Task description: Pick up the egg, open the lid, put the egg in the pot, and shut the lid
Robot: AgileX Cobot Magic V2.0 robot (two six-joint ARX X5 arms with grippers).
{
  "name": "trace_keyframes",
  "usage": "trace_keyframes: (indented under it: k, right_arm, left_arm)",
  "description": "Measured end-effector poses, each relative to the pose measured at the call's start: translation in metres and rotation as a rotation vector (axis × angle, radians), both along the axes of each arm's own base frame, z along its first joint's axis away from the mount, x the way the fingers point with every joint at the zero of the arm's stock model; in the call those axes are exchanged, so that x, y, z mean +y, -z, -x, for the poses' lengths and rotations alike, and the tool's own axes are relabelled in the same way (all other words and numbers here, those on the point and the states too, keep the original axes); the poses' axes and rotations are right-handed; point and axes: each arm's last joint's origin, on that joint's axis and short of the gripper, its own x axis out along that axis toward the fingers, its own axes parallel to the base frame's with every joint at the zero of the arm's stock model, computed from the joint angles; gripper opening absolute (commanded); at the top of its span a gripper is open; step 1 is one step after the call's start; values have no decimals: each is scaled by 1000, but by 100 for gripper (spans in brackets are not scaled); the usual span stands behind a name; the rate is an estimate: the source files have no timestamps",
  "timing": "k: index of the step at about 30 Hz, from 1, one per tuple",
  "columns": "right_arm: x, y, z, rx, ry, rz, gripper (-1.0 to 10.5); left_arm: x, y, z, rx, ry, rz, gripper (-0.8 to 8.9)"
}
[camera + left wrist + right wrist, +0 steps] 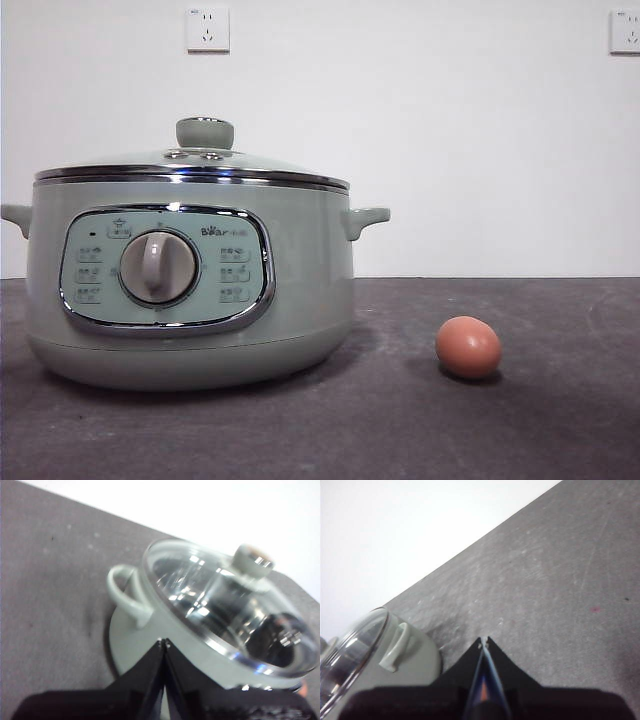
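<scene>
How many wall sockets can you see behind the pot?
2: one socket on the wall above the pot, another cut off at the right edge.

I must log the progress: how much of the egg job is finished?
Nothing looks done. The egg lies on the table beside the pot, and the lid is on. The left gripper and right gripper are shut, empty. All steps remain.

Two wall sockets (207, 29) (625, 31) (white), dark grey table (520, 430)

Left pincer (163, 641) and right pincer (484, 640) both hang with jaws pressed together, gripping nothing.
</scene>
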Motion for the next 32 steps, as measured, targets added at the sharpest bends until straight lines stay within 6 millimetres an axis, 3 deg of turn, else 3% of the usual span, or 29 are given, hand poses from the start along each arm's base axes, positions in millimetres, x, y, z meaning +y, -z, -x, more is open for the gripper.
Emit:
trace_keyframes:
  k: [9, 20, 22, 25, 27, 32]
  right_arm:
    - [1, -57, -8, -5, -19, 65, -15]
    - [11, -126, -28, -14, -384, 132, 11]
    - [12, -135, -33, 2, -449, 135, 90]
    - [14, -144, -42, 36, -507, 143, 308]
    - [14, -148, -49, 65, -522, 144, 394]
    - [22, -148, -62, 113, -573, 147, 410]
  left_arm:
    - [-1, -69, 5, -101, 55, -57, -7]
    - [-6, -133, -10, 16, 235, -149, 12]
    - [-7, -139, -16, 50, 274, -155, 124]
    - [-9, -145, -27, 78, 317, -153, 329]
    - [-10, -146, -33, 96, 329, -150, 346]
    - [-12, -149, -43, 122, 345, -145, 346]
